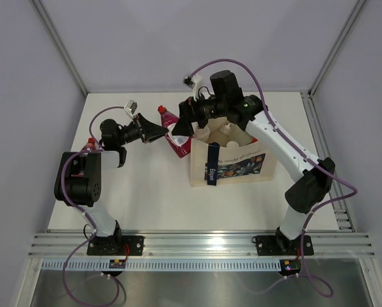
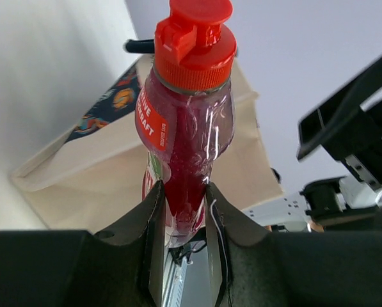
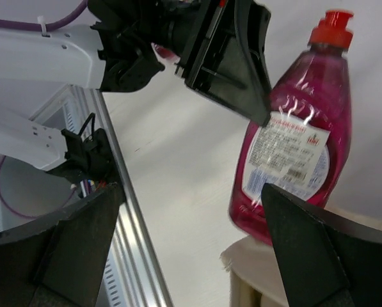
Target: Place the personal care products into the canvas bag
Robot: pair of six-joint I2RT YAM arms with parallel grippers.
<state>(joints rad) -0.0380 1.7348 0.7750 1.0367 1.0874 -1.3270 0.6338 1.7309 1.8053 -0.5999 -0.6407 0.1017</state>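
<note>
Left tool [image 2: 183,195] clamped on red squeeze bottle [image 3: 292,153], bottle lifted off counter [image 1: 146,192], just beside left rim of canvas bag [image 1: 238,167], not yet in. Bag upright, centre-right of counter. Right tool [image 3: 192,192] jaws wide apart, empty, near bottle. Red-capped item [image 1: 91,141] at left edge, likely left to bag. Bag contents mostly hidden; count unknown.

The right gripper [image 3: 192,192] spread wide in the foreground, red squeeze bottle [image 3: 293,160] just ahead, right of its gap, left gripper [image 3: 254,96] above with a black finger against the label, cream canvas bag [image 3: 248,259] rim beneath the bottle, white table [image 3: 178,160] beyond
</note>
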